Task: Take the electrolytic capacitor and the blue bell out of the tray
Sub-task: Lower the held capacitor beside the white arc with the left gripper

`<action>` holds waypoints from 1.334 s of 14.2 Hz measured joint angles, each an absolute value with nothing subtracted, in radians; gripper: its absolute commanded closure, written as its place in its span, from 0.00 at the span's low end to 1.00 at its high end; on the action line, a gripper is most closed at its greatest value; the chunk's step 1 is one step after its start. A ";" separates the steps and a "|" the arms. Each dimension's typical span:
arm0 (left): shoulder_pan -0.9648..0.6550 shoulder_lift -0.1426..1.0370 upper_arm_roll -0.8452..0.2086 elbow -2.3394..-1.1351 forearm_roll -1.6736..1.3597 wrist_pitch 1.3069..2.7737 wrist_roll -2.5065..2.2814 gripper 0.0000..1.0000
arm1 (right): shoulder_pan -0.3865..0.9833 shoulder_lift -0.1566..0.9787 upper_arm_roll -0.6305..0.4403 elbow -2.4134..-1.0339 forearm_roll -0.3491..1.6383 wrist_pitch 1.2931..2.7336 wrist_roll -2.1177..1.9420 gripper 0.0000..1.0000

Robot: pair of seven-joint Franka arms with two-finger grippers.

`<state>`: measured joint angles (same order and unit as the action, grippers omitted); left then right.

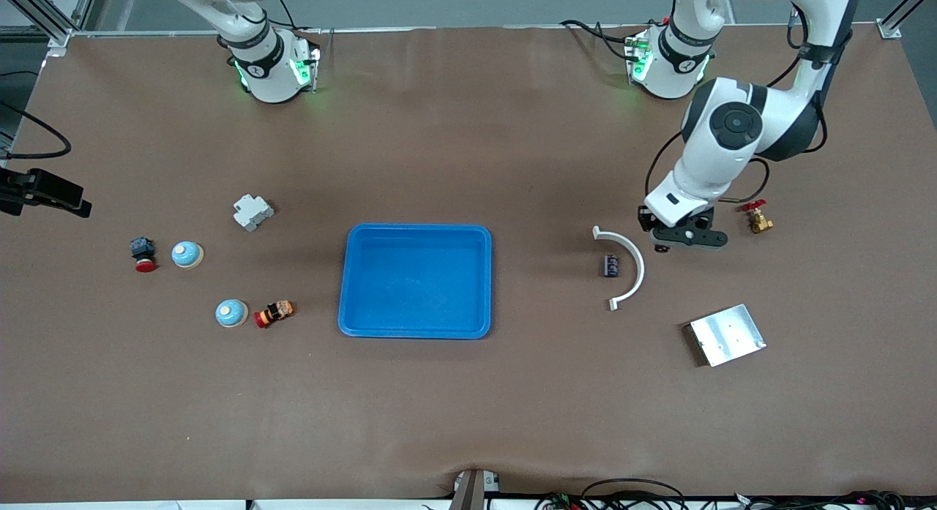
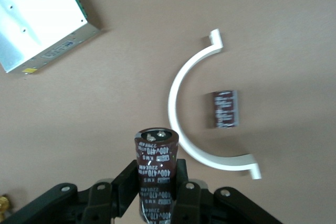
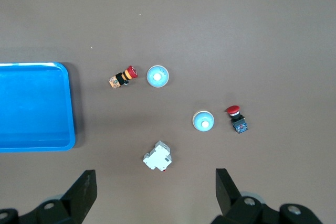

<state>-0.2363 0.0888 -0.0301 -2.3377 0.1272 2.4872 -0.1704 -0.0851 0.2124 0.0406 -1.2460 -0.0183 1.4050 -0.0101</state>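
My left gripper [image 1: 687, 237] [image 2: 156, 176] is shut on a dark brown capacitor [image 2: 156, 148], held up over the table between the white arc and the brass valve. A second capacitor [image 1: 610, 265] [image 2: 226, 108] lies inside the arc's curve. Two light blue bells [image 1: 187, 254] [image 1: 231, 313] stand at the right arm's end of the table. The right wrist view shows them too, as bells [image 3: 203, 121] [image 3: 158, 76]. My right gripper [image 3: 155, 186] hangs open high over that end, holding nothing. The blue tray [image 1: 415, 230] [image 3: 71, 109] in the middle is empty.
A white arc bracket [image 1: 634, 265] [image 2: 178, 103], a metal box [image 1: 726, 334] [image 2: 37, 19] and a brass valve with a red handle [image 1: 756, 217] lie at the left arm's end. A white breaker [image 1: 252, 211] [image 3: 158, 156] and two red push buttons [image 1: 143, 254] [image 1: 274, 312] lie near the bells.
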 measured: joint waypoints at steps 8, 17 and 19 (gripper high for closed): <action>-0.122 0.166 -0.029 -2.301 0.127 2.500 0.027 1.00 | -0.086 0.211 0.036 -1.243 -0.018 1.395 -0.013 0.00; -0.081 0.237 -0.030 -2.269 0.127 2.503 0.099 1.00 | -0.085 0.207 0.037 -1.240 -0.018 1.395 -0.016 0.00; -0.079 0.271 -0.030 -2.246 0.127 2.506 0.099 1.00 | -0.084 0.207 0.038 -1.240 -0.018 1.394 -0.017 0.00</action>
<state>-0.0790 0.2709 -0.0296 -2.2459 0.1272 2.5060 0.0989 -0.0841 0.2074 0.0378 -1.2404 -0.0179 1.3945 -0.0166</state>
